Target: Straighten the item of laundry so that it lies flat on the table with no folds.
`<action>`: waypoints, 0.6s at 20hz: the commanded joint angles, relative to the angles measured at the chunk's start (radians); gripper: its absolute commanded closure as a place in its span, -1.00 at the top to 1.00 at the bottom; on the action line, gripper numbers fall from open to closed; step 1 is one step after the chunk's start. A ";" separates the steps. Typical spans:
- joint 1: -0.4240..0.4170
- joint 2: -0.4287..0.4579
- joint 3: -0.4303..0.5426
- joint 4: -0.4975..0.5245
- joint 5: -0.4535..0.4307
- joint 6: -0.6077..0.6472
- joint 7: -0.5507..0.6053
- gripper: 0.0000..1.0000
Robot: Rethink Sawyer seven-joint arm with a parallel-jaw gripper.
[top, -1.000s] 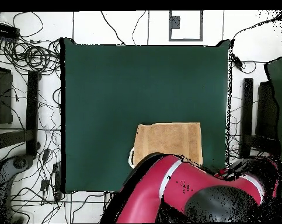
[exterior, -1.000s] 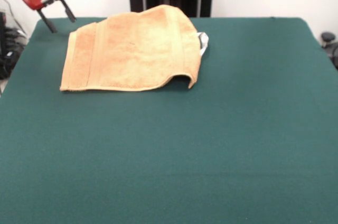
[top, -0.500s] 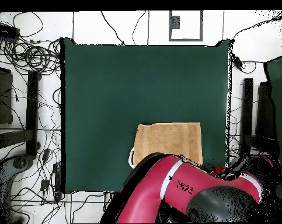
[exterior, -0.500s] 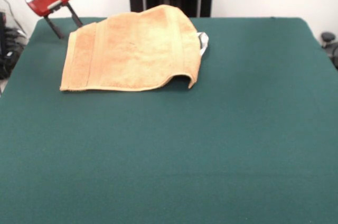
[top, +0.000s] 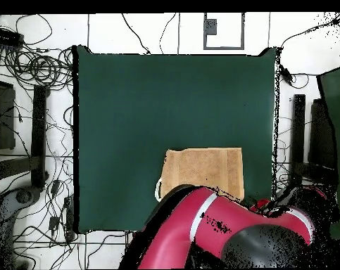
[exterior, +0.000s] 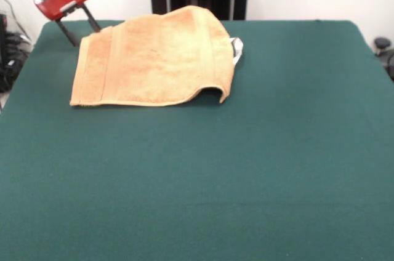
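Since the towel [exterior: 154, 61] is judged soft, light and limp, its upper-left corner is best pinched. The hand [exterior: 81, 28], released and empty, is seen just beside that corner on the desk [exterior: 246, 168].

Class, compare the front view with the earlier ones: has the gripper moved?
Yes. The gripper has shifted rightward in the front view, closing on the towel's far left corner. The towel itself has not moved.
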 commanded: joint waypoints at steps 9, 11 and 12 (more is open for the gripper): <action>0.076 0.008 0.181 0.066 -0.040 -0.155 0.168 1.00; 0.077 0.015 0.181 0.059 -0.047 -0.167 0.175 1.00; 0.078 0.017 0.181 0.057 -0.049 -0.171 0.176 1.00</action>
